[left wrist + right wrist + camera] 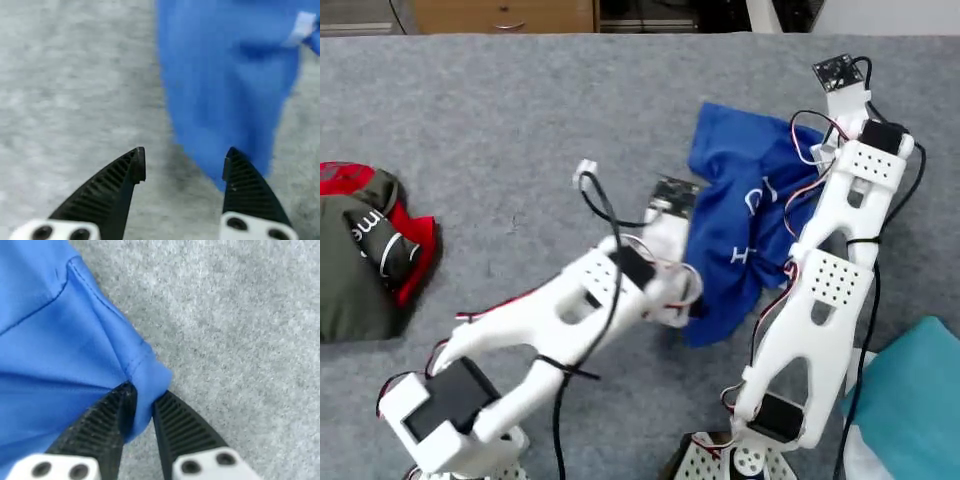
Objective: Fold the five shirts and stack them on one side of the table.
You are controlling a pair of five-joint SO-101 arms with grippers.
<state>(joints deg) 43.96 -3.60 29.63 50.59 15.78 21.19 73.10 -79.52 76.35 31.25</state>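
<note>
- Holds a hem corner of the blue shirt [730,190] in the right gripper [145,392], jaws drawn almost together with a fold of cloth nipped between them.
- Pins that corner on the shirt's far side, probably to anchor the cloth so it can be pulled flat before a fold.
- Hangs the left gripper [185,157] low over the grey table cover [520,120] at the shirt's near edge, jaws spread wide with nothing in them, one fingertip over the blue edge and the other over bare cover.
- Looks placed to take hold of this near edge, so that both ends can be stretched against each other; a judgement, not a thing seen.
- Shows the blue shirt bunched and unfolded, right of the table's middle, between the two arms.
- Counts five shirts in the high view: the blue one, an olive shirt [345,270] lying on a red shirt [415,250] at the table's left edge, and a teal shirt [915,390] on a white one at the near right corner.
- Cannot tell whether the black roll [380,245] on the olive shirt is part of that shirt.
- Suggests the right edge serves as the stacking side and the shirts at the left wait their turn.
- Counts two arms and two grippers, one clamped on cloth and one wide open.
</note>
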